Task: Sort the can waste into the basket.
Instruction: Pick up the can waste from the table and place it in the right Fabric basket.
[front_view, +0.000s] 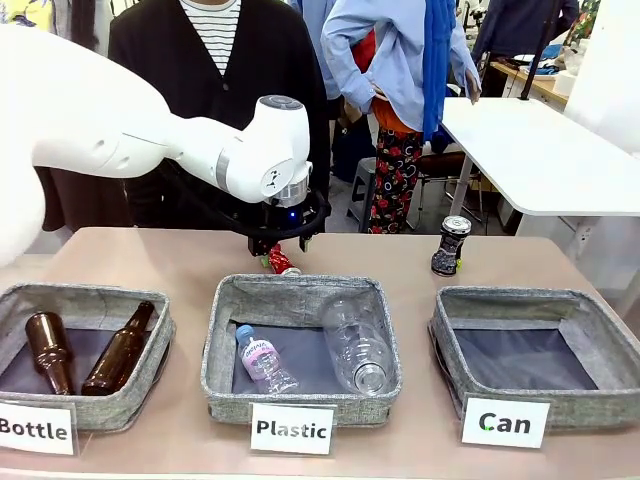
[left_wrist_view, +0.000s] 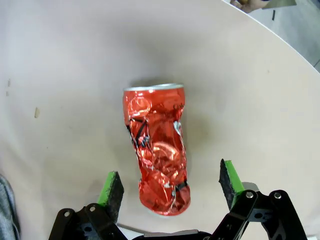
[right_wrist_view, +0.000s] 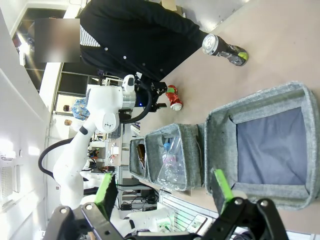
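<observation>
**Op:** Where are the cans sitting?

**Eng:** You're looking at 2. The red can (left_wrist_view: 156, 145), crushed, is lying on its side on the table (front_view: 400, 262), just behind the far wall of the "Plastic" basket (front_view: 216, 350). The dark can (front_view: 450, 245) is standing farther to the right, behind the "Can" basket (front_view: 590, 405), well apart from the red one. Neither is sitting in a basket.

**Op:** What's my left gripper doing?

**Eng:** Your left gripper (left_wrist_view: 170, 181) is hanging right over the red can with its jaws spread wide. In the left wrist view, the can's crumpled end is lying between the 2 green pads (left_wrist_view: 112, 187), and a gap is showing on each side. It isn't gripping anything.

**Op:** And the right?

**Eng:** Your right gripper (right_wrist_view: 164, 184) is also gaping wide and carrying nothing. In its wrist view, the "Can" basket's dark lining is showing just past the fingers.

**Op:** Anything else on the table?

**Eng:** 2 brown bottles (front_view: 120, 350) are lying in the "Bottle" basket (front_view: 160, 345), and 2 clear bottles (front_view: 355, 345) are lying in the "Plastic" one. A person (front_view: 230, 60) is standing at the far edge, right behind your left arm.
</observation>
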